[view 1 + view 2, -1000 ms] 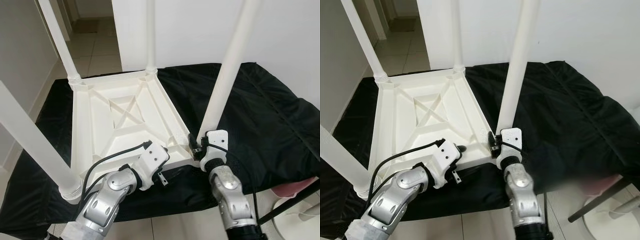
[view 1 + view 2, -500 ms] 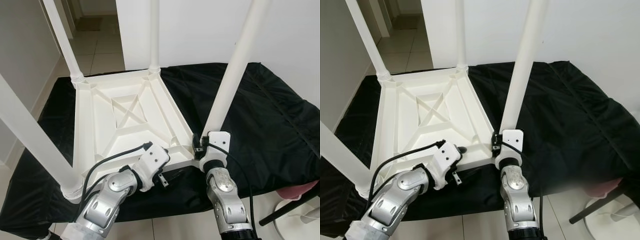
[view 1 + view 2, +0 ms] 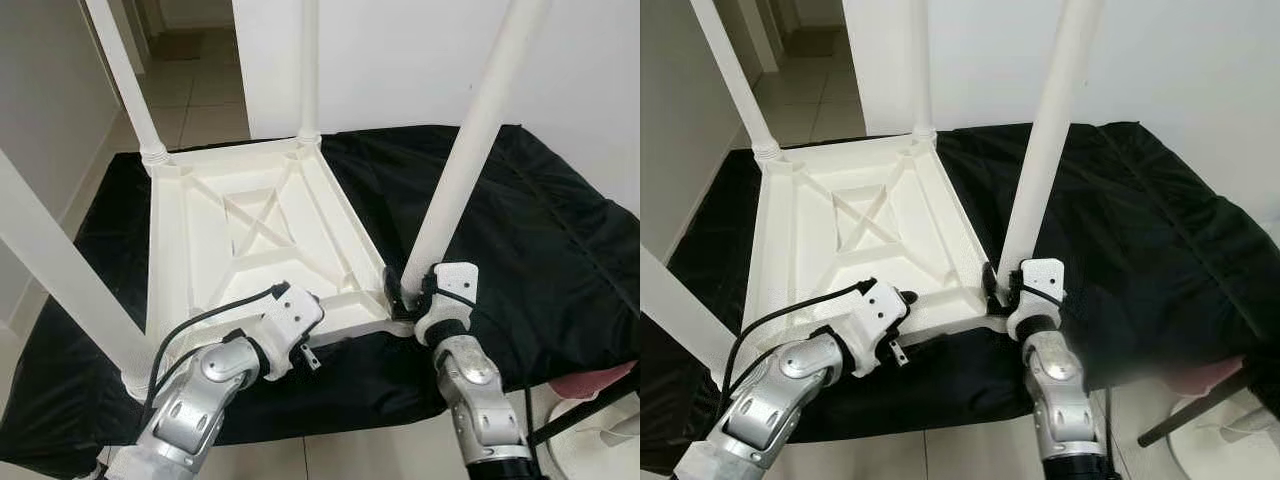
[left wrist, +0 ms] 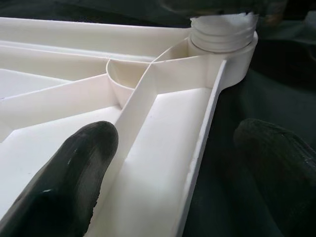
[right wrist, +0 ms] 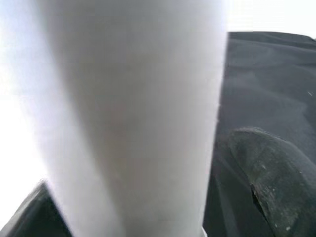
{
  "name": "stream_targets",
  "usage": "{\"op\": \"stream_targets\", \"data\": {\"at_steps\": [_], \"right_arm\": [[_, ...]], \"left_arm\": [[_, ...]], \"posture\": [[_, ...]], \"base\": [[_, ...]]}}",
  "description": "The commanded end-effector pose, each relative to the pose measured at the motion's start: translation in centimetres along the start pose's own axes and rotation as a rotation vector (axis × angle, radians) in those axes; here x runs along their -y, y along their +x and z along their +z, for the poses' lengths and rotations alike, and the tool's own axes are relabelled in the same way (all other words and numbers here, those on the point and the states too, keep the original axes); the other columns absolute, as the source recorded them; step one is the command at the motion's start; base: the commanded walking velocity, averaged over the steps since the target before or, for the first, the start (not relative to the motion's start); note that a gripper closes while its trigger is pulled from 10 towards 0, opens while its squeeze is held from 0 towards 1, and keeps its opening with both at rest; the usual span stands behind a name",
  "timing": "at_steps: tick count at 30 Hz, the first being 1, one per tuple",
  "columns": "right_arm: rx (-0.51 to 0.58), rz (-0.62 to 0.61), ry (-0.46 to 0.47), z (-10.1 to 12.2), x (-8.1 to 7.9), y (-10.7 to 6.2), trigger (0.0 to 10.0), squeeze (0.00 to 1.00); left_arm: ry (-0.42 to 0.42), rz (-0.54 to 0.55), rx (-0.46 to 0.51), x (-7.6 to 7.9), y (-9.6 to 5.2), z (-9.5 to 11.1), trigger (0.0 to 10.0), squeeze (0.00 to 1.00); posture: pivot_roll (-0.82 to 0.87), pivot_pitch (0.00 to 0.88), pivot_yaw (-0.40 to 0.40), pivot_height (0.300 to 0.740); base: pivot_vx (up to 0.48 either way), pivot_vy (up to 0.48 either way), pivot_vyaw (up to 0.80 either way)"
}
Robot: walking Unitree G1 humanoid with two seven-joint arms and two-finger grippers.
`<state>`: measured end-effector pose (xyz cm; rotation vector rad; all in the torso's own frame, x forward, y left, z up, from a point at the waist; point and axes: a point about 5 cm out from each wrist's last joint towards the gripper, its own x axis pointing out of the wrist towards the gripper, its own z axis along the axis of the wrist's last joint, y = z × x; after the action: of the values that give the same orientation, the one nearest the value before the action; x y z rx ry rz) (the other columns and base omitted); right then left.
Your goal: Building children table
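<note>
A white plastic children's table lies upside down on a black cloth, its legs pointing up. My right gripper is at the foot of the near right leg, open around it. In the right wrist view the leg stands close up, with a black finger on either side of it. My left gripper is at the table's near edge and open. In the left wrist view its fingers straddle the rim, one over the ribbed underside, the other over the cloth, with the leg socket ahead.
The black cloth covers the whole work surface and drops off at the near edge. A doorway with a tiled floor lies behind on the left, a white wall behind the table. A pink object and a black metal bar sit at lower right.
My right wrist has shifted slightly right at the foot of the leg, which now leans a bit more to the right. My left arm has drawn a little left along the near edge.
</note>
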<state>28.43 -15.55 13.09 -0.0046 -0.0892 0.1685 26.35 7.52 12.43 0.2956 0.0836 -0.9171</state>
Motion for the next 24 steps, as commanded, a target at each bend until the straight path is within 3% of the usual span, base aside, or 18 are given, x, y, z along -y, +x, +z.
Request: {"op": "stream_targets", "data": {"at_steps": [1,10,11,16,17,18,24], "right_arm": [[0.007,0.078,-0.010,0.1,0.2,0.3,10.0,0.00],[-0.006,0.238,-0.069,0.3,1.2,1.0,10.0,0.00],[-0.011,0.335,-0.101,0.5,1.5,1.6,10.0,0.00],[-0.030,0.441,-0.138,0.4,1.3,2.0,10.0,0.00],[-0.037,0.460,-0.145,0.3,1.2,2.1,9.1,0.00],[-0.049,0.490,-0.157,0.1,1.1,2.2,0.5,0.00],[-0.065,0.546,-0.161,-0.4,1.0,2.4,0.0,0.00]], "left_arm": [[0.015,0.035,-0.001,-0.5,-0.2,0.1,10.0,0.00],[0.024,0.030,0.004,-0.7,0.0,0.3,10.0,0.00],[0.034,0.022,0.014,-0.7,0.4,0.6,10.0,0.00],[0.042,0.014,0.023,-0.8,0.8,1.0,10.0,0.00],[0.044,0.013,0.024,-0.9,0.8,1.0,10.0,0.00],[0.047,0.013,0.025,-0.9,0.8,1.1,10.0,0.00],[0.049,0.016,0.028,-1.0,0.9,1.2,10.0,0.00]], "posture": [[-0.04,0.000,0.022,0.740],[-0.05,0.000,0.043,0.740],[-0.05,0.000,0.048,0.740],[-0.05,0.000,0.057,0.740],[-0.05,0.000,0.055,0.740],[-0.05,0.000,0.054,0.740],[-0.04,0.000,0.053,0.740]], "base": [[0.000,0.000,0.00],[0.000,0.000,0.00],[0.000,0.000,0.00],[0.000,0.000,0.00],[0.000,0.000,0.00],[0.000,0.000,0.00],[0.000,0.000,0.00]]}}
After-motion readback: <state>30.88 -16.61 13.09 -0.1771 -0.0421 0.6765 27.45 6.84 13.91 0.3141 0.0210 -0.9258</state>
